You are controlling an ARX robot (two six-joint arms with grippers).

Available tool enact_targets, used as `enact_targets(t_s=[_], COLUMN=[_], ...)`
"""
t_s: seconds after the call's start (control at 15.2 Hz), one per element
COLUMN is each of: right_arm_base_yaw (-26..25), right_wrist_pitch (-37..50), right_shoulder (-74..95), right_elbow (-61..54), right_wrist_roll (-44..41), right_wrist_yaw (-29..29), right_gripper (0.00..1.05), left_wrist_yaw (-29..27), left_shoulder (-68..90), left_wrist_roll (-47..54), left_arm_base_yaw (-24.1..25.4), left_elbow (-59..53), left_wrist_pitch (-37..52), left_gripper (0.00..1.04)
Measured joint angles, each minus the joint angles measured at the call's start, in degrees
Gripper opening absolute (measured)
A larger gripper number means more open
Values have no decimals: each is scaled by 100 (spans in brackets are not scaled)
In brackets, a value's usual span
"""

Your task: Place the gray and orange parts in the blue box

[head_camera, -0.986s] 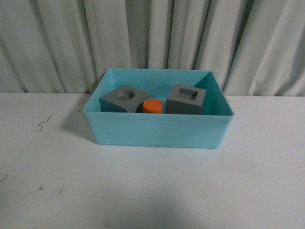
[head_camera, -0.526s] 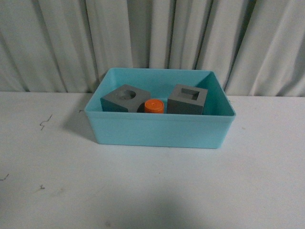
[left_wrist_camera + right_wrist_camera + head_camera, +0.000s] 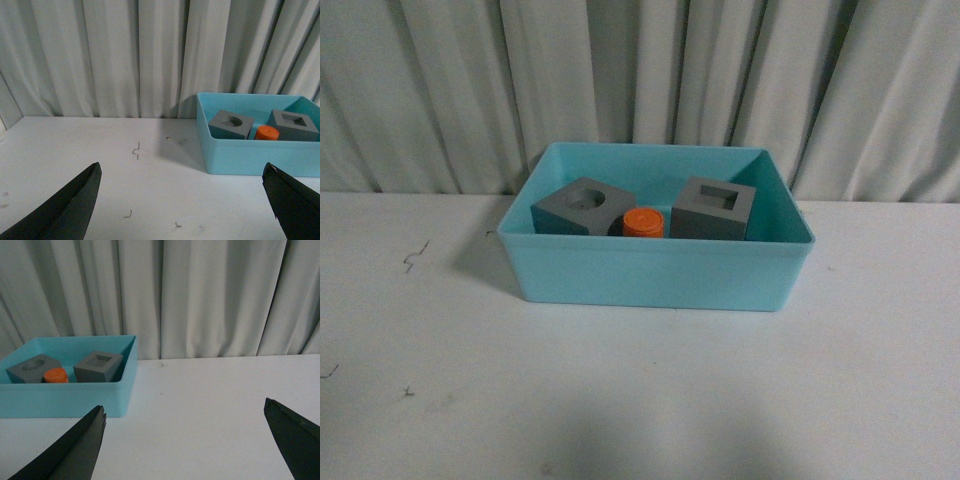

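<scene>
The wide, shallow turquoise plastic box (image 3: 655, 272) sits a little above the centre of the front view, on a white table (image 3: 640, 400) with a pale pleated curtain (image 3: 640, 80) filling the top of the frame. All three parts lie inside it. The matte gray cube with a round recess (image 3: 582, 206) is in the left half of the box, turned so one corner faces the camera. The matte gray cube with a square recess (image 3: 714, 209) is in the right half. The small orange cylinder (image 3: 643, 222) stands between the two cubes, close to the near wall, with only its top showing over the rim; whether it touches either cube cannot be told.

No arm appears in the front view. In the left wrist view the left gripper (image 3: 182, 205) is spread wide and holds nothing, its two dark fingers (image 3: 60, 210) in the lower corners of the frame over bare table marked with small dark scuffs (image 3: 135, 150), while the box lies at the right of that frame. In the right wrist view the right gripper (image 3: 185, 445) is likewise spread apart and empty, its fingers (image 3: 65, 452) in the lower corners, and the box with its three parts lies at the left middle of that frame.
</scene>
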Motion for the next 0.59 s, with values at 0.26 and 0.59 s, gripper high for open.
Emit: enact_targets(t_s=[0.26,0.59], right_arm_base_yaw=[0,0], right_wrist_pitch=[0,0], right_shoulder=[0,0], right_elbow=[0,0], right_wrist_roll=[0,2], right_wrist_yaw=[0,0], right_gripper=[98,98], left_wrist_yaw=[0,0], left_shoulder=[0,0], left_wrist_roll=[0,0], left_arm_base_yaw=[0,0], left_elbow=[0,0], left_wrist_pitch=[0,0], left_gripper=[98,98])
